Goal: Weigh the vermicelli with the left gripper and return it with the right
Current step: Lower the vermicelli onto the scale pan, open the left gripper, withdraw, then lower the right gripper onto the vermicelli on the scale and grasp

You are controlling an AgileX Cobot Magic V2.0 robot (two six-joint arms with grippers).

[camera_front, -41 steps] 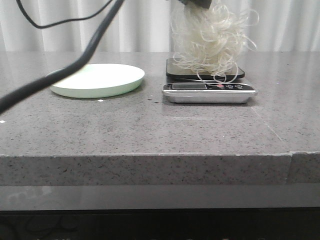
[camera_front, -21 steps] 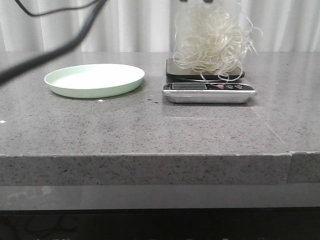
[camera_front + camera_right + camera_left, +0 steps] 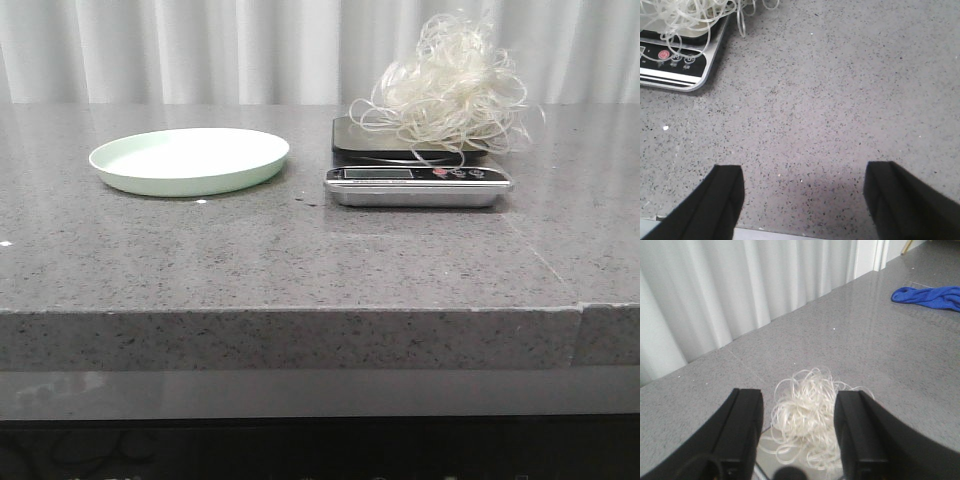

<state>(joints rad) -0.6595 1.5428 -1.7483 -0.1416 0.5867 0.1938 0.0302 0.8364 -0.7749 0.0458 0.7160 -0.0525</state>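
Vermicelli (image 3: pixel 448 90) sits heaped on the dark platform of the scale (image 3: pixel 418 176), directly below the left tool (image 3: pixel 799 432), whose two black fingers (image 3: pixel 742 427) stand spread wide apart with the tangle showing in the gap between them and touching neither. Loose loops of it hang over the scale's edge ahead and to one side of the right tool (image 3: pixel 802 200), which hovers high over bare grey counter (image 3: pixel 840 100) with its fingers likewise parted and nothing between them. Beside the scale on the counter lies a pale green plate (image 3: pixel 189 160), and a blue cloth (image 3: pixel 929 296) lies well beyond the left tool
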